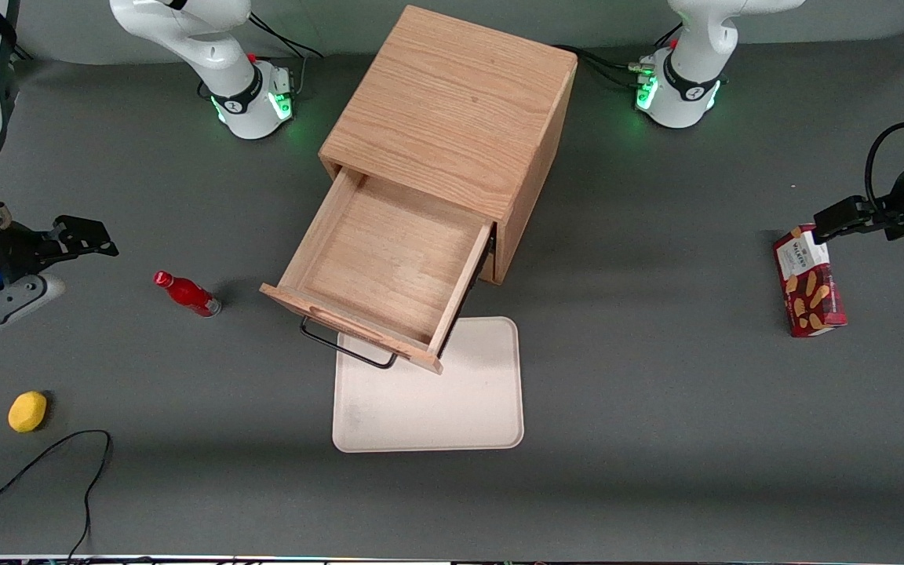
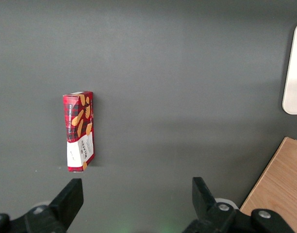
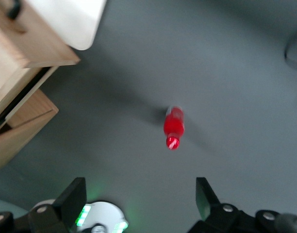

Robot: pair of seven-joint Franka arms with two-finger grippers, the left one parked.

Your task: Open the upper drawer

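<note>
The upper drawer (image 1: 389,267) of the oak cabinet (image 1: 452,102) stands pulled far out, and its wooden inside is bare. Its thin black wire handle (image 1: 346,349) hangs over the edge of a white tray. My gripper (image 1: 95,238) hovers toward the working arm's end of the table, well apart from the drawer, open with nothing between its fingers. The right wrist view shows the open gripper (image 3: 140,189) above the table, with a red bottle, a corner of the pulled-out drawer (image 3: 32,43) and the cabinet (image 3: 22,126) beneath it.
A red bottle (image 1: 187,294) (image 3: 173,127) stands on the table between my gripper and the drawer. The white tray (image 1: 452,392) sits in front of the cabinet. A yellow lump (image 1: 27,411) and a black cable (image 1: 52,471) lie nearer the camera. A red biscuit box (image 1: 809,282) (image 2: 79,131) lies toward the parked arm's end.
</note>
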